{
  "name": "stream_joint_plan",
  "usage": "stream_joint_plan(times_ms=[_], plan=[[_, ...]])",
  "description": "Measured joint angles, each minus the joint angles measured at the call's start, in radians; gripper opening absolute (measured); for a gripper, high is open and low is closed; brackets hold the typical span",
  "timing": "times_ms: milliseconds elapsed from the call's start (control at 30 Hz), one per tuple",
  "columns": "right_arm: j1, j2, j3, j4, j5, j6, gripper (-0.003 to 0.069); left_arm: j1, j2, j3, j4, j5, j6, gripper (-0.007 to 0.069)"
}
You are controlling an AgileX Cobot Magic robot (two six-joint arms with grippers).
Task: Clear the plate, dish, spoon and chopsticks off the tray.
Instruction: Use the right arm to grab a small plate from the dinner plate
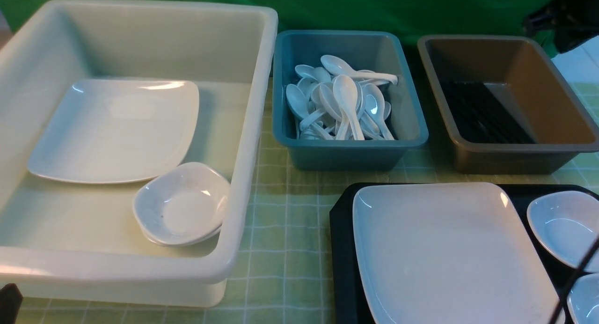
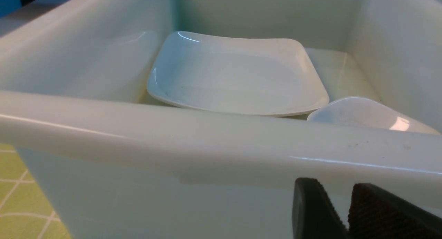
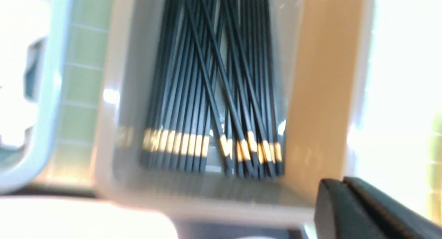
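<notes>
The dark tray [image 1: 341, 249] lies at the front right. On it sits the large white plate [image 1: 444, 254], with a small white dish [image 1: 564, 225] beside it on the right and another dish [image 1: 586, 298] at the frame corner. A thin black line [image 1: 574, 277], by its look a cable, slants across those dishes. No spoon shows on the tray. My left gripper [image 2: 336, 197] sits low outside the white tub's near wall, jaws slightly apart, holding nothing. My right gripper [image 3: 342, 185] is shut and empty, over the near end of the brown tub.
The white tub [image 1: 252, 127] at left holds a plate [image 1: 112, 127] and stacked small dishes [image 1: 182, 204]. A teal tub [image 1: 412, 127] holds several spoons [image 1: 346, 104]. The brown tub [image 1: 552, 85] holds several gold-banded chopsticks [image 3: 210, 94]. A green checked cloth [image 1: 285, 230] covers the table.
</notes>
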Motion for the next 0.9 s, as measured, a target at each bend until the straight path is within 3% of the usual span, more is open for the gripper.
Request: stream_joint_plan(times_ms=[233,267,567,900], plan=[[0.0,-0.354,0.324,0.033,0.001,-0.001,0.0002,0.0,0.0,0.0,0.04,0.0,0.02,0.0164],[0.0,-0.458,0.453,0.039,-0.009,-0.001,0.0008,0.0,0.0,0.0,0.048,0.0,0.027,0.0167],[0.0,-0.803,0.937,0.046,-0.119,0.0,0.0026,0.0,0.0,0.0,0.054,0.0,0.045,0.0174],[0.0,-1.067,1.253,0.047,-0.149,0.004,0.005,0.0,0.0,0.0,0.056,0.0,0.045,0.0187]])
